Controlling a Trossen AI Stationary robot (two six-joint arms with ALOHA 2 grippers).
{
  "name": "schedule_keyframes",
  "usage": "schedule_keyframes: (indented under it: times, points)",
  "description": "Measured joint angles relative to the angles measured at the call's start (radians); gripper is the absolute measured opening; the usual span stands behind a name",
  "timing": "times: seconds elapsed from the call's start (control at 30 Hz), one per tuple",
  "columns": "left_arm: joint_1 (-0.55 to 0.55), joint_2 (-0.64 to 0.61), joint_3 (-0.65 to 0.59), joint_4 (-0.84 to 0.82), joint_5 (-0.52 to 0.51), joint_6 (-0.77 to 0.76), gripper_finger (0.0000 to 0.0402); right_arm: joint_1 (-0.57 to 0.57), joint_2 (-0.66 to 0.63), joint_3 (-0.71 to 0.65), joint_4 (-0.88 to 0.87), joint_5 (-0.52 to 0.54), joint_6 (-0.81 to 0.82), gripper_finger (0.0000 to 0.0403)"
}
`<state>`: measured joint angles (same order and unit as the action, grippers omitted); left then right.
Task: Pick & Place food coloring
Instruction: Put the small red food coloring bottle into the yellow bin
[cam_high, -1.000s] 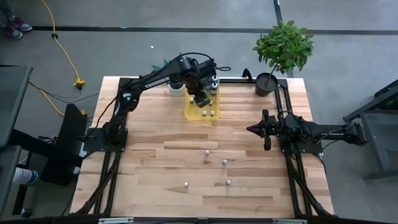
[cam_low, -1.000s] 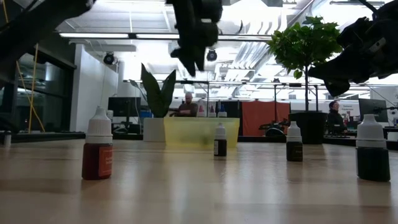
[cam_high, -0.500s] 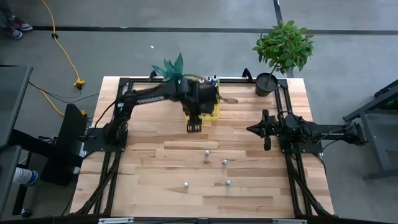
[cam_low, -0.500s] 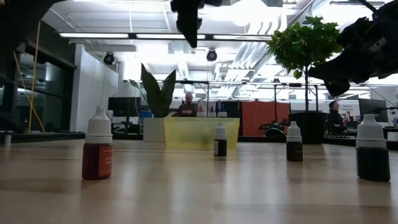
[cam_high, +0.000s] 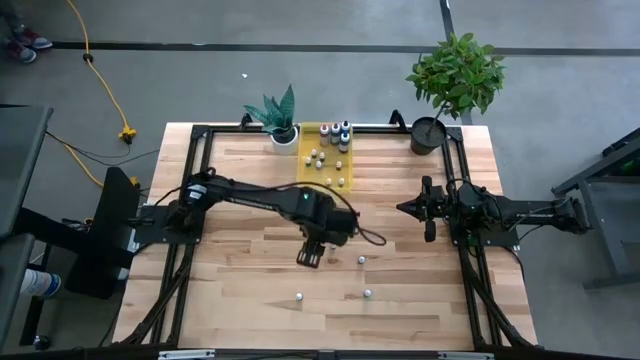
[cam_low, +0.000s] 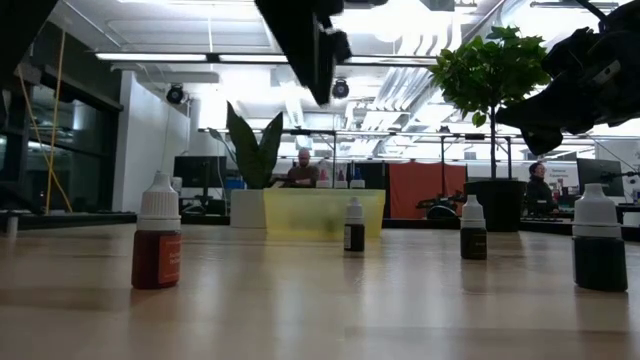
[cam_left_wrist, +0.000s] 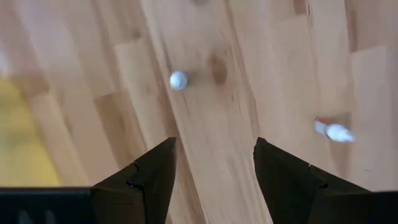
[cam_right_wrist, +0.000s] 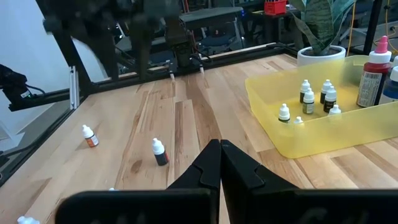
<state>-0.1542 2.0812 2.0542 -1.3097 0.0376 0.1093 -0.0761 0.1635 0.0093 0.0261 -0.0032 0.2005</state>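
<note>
The left gripper (cam_high: 310, 257) hangs over the middle of the wooden table (cam_high: 230, 300), its arm stretched out from the left side. Its fingers are spread apart with nothing between them; the left wrist view shows bare wood in the gap. Just beside it, toward the right arm, one small white-capped bottle (cam_high: 333, 258) is partly hidden by the arm and another (cam_high: 361, 260) stands clear. Two more bottles (cam_high: 299, 297) (cam_high: 367, 294) stand apart from each other nearer the front edge.

The rest of the food coloring sits in the yellow tray (cam_high: 313, 181) at the back of the table: a cluster of tiny white-capped bottles (cam_high: 318, 158) in its middle and a few larger ones (cam_high: 340, 133) along its far end. In the right wrist view one larger bottle (cam_right_wrist: 374, 74) has a pink cap and a white label, but the print on it is too small to read. No brand or writing can be made out on any bottle.

In the low view, one bottle (cam_low: 157, 245) holds red liquid, and three others (cam_low: 354, 225) (cam_low: 472, 229) (cam_low: 600, 238) look dark.

The right gripper (cam_high: 427, 209) waits at the right side of the table, fingers pressed together and empty. A small potted plant (cam_high: 277, 115) stands just left of the tray, and a leafy one (cam_high: 452, 78) at the back right corner
</note>
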Motion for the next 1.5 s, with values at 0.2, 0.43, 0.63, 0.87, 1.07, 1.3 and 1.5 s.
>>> schedule_keyframes:
  times: [0.2,0.43,0.63,0.87,1.07,1.3,1.5]
  points:
    - [-0.004,-0.001,-0.186,0.214,-0.003,0.065,0.0204,0.0,0.0,0.0,0.0,0.0,0.0,0.0]
    - [0.01,-0.001,-0.307,0.377,-0.027,0.109,0.0204,0.0,0.0,0.0,0.0,0.0,0.0,0.0]
    - [0.029,-0.001,-0.332,0.446,-0.062,0.124,0.0204,0.0,0.0,0.0,0.0,0.0,0.0,0.0]
    - [0.05,0.014,-0.333,0.488,-0.025,0.126,0.0204,0.0,0.0,0.0,0.0,0.0,0.0,0.0]
    - [0.048,0.034,-0.334,0.494,0.03,0.142,0.0204,0.0,0.0,0.0,0.0,0.0,0.0,0.0]
    - [0.048,0.055,-0.331,0.523,0.026,0.142,0.0204,0.0,0.0,0.0,0.0,0.0,0.0,0.0]
    - [0.049,0.089,-0.33,0.548,0.024,0.141,0.0204,0.0,0.0,0.0,0.0,0.0,0.0,0.0]
